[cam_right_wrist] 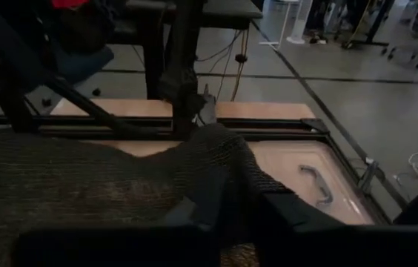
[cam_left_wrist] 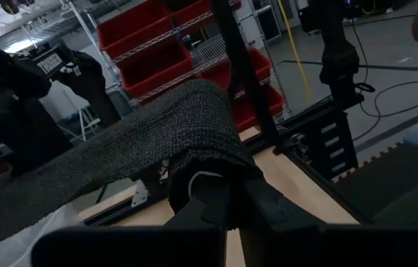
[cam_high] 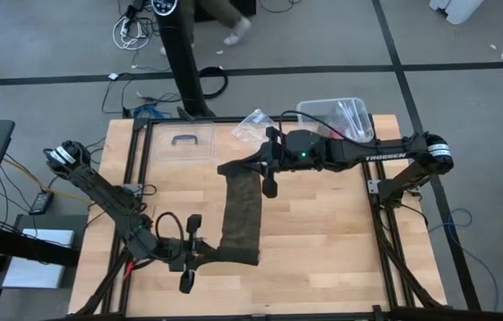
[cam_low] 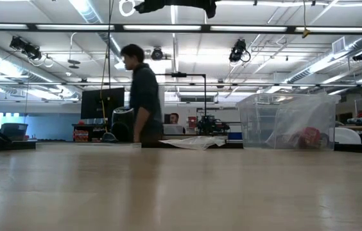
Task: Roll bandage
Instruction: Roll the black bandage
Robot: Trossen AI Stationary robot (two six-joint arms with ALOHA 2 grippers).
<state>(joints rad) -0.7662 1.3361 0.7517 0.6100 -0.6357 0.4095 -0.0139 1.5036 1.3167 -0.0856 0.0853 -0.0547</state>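
- Lower left of the overhead frame: the left gripper (cam_high: 188,256) sits near the table's front edge, its jaws clamped on the near end of the bandage (cam_high: 242,217); in the left wrist view the dark knit fabric (cam_left_wrist: 142,141) bunches over the closed fingers (cam_left_wrist: 216,204).
- Centre of the overhead frame: the black strip runs up the wooden table (cam_high: 323,241) from the left gripper to the right one, sagging between them, its upper end folding sideways toward the left of the frame.
- Upper centre: a flat clear lid with a handle (cam_high: 180,141) lies on the table near its far edge, with a crumpled clear wrapper (cam_high: 253,122) beside it.
- Centre right: the right gripper (cam_high: 269,165) reaches in from the right with the bandage's far end draped over its fingers (cam_right_wrist: 209,196); its jaws are nearly shut on it.
- Upper right: a clear plastic box (cam_high: 336,116) stands at the table's far edge behind the right arm.
- Level view: a person (cam_low: 144,96) stands beyond the table.
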